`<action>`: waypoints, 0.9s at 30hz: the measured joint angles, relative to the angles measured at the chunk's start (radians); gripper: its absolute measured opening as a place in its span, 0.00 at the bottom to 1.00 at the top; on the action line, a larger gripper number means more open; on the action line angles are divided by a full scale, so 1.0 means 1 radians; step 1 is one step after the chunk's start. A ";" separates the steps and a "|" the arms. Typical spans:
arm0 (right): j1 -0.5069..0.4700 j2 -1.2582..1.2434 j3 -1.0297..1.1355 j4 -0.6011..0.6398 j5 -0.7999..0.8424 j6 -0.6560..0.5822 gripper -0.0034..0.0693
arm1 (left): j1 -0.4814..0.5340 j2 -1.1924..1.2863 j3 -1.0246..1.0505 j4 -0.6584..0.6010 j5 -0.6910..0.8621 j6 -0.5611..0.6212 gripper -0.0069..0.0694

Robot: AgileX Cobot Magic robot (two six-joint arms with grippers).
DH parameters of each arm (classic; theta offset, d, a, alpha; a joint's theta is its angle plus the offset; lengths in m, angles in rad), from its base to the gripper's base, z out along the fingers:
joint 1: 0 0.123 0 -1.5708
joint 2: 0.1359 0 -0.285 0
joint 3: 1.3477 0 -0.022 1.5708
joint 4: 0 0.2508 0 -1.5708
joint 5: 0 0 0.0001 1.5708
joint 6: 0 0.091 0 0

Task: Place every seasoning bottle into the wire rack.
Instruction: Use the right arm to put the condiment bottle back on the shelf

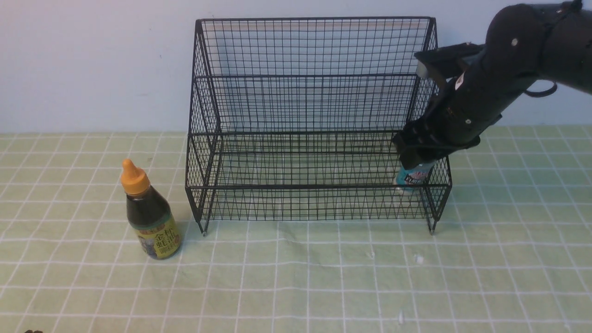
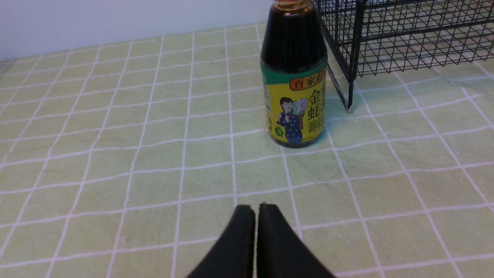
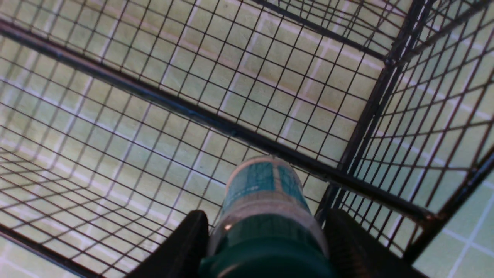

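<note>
Small clear green-capped shaker [image 1: 413, 176] is hanging upright at six o'clock below my right gripper [image 1: 415, 162], which is clamping its cap, in the four-o'clock corner of the black wire-mesh rack [image 1: 314, 132].

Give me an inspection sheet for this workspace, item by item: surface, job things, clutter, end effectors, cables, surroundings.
Surface: green checked cloth, slightly creased.
Job's things: wire rack upright on the cloth; small shaker inside its lower tier, at the right end; sauce bottle upright on the cloth, outside the rack's left end.
Clutter: white flecks on the cloth.
End effectors: left end effector shut, empty; right end effector closed on the small shaker.
Cables: dark loop at the right arm.
Surroundings: plain pale wall.
</note>
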 joint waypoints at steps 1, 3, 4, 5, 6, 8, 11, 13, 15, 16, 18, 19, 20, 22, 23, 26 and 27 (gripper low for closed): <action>0.005 0.000 0.000 -0.009 -0.002 0.000 0.53 | 0.000 0.000 0.000 0.000 0.000 0.000 0.08; 0.021 0.003 0.000 -0.031 -0.004 0.000 0.53 | 0.000 0.000 0.000 0.000 0.000 0.000 0.08; 0.024 0.004 0.000 -0.033 -0.007 0.000 0.54 | 0.000 0.000 0.000 0.000 0.000 0.000 0.08; 0.029 0.006 0.000 -0.033 -0.009 0.000 0.54 | 0.000 0.000 0.000 0.000 0.000 0.000 0.08; 0.033 0.006 0.000 -0.034 -0.010 0.000 0.55 | 0.000 0.000 0.000 0.000 0.000 0.000 0.08; 0.038 0.006 0.000 -0.034 -0.013 0.000 0.56 | 0.000 0.000 0.000 0.000 0.000 0.000 0.08; 0.040 0.006 0.000 -0.034 -0.015 0.000 0.56 | 0.000 0.000 0.000 0.000 0.000 0.000 0.08; 0.040 0.006 0.000 -0.033 -0.017 0.000 0.57 | 0.000 0.000 0.000 0.000 0.000 0.000 0.08; 0.040 0.006 0.000 -0.031 -0.018 0.000 0.57 | 0.000 0.000 0.000 0.000 0.000 0.000 0.08; 0.040 0.006 0.000 -0.031 -0.018 0.000 0.57 | 0.000 0.000 0.000 0.000 0.000 0.000 0.08; 0.040 0.006 0.000 -0.030 -0.019 0.000 0.57 | 0.000 0.000 0.000 0.000 0.000 0.000 0.08; 0.040 0.006 0.000 -0.030 -0.019 0.000 0.57 | 0.000 0.000 0.000 0.000 0.000 0.000 0.08; 0.040 0.006 0.000 -0.030 -0.019 0.000 0.57 | 0.000 0.000 0.000 0.000 0.000 0.000 0.08; 0.040 0.006 0.000 -0.030 -0.019 0.000 0.57 | 0.000 0.000 0.000 0.000 0.000 0.000 0.08; 0.040 0.006 0.000 -0.030 -0.019 0.000 0.57 | 0.000 0.000 0.000 0.000 0.000 0.000 0.08; 0.040 0.006 -0.002 -0.030 -0.019 0.006 0.57 | 0.000 0.000 0.000 0.000 0.000 0.000 0.08; 0.041 0.001 -0.008 -0.030 -0.018 0.019 0.57 | 0.000 0.000 0.000 0.000 0.000 0.000 0.08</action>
